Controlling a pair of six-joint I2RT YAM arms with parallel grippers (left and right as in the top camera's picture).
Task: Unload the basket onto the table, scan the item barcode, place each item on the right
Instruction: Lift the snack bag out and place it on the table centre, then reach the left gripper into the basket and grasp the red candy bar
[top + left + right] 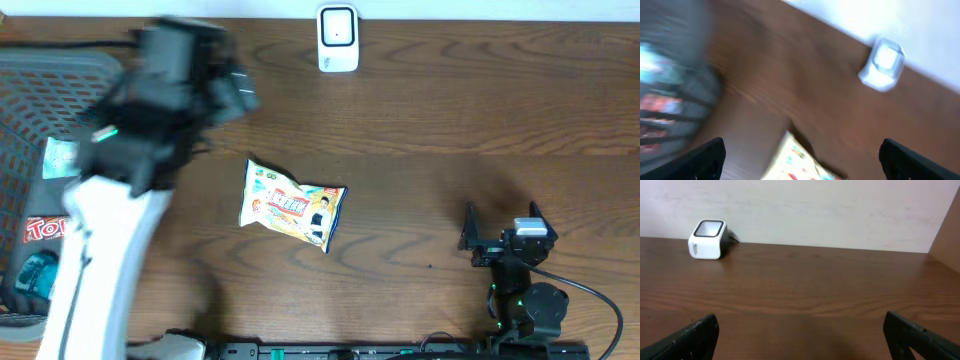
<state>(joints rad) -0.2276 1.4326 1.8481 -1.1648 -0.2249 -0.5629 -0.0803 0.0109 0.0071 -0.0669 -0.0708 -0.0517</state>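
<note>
One packet (pixel 293 205), one scanner (pixel 338 39), one basket (pixel 50 65), two arms. The packet lies flat on the surface (pixel 450 110), nearer the robot than the scanner and slightly to its left, with nothing touching it. The basket sits far left of the scanner; its goods are partly hidden by the left arm. The left arm (pixel 110 240) reaches over the basket's right rim, left of the scanner, jaws wide apart and empty. The right arm (pixel 530 300) is folded low, well right of the scanner by the near edge, jaws wide and empty. Open surface runs from the scanner to the packet and on to the right arm.
</note>
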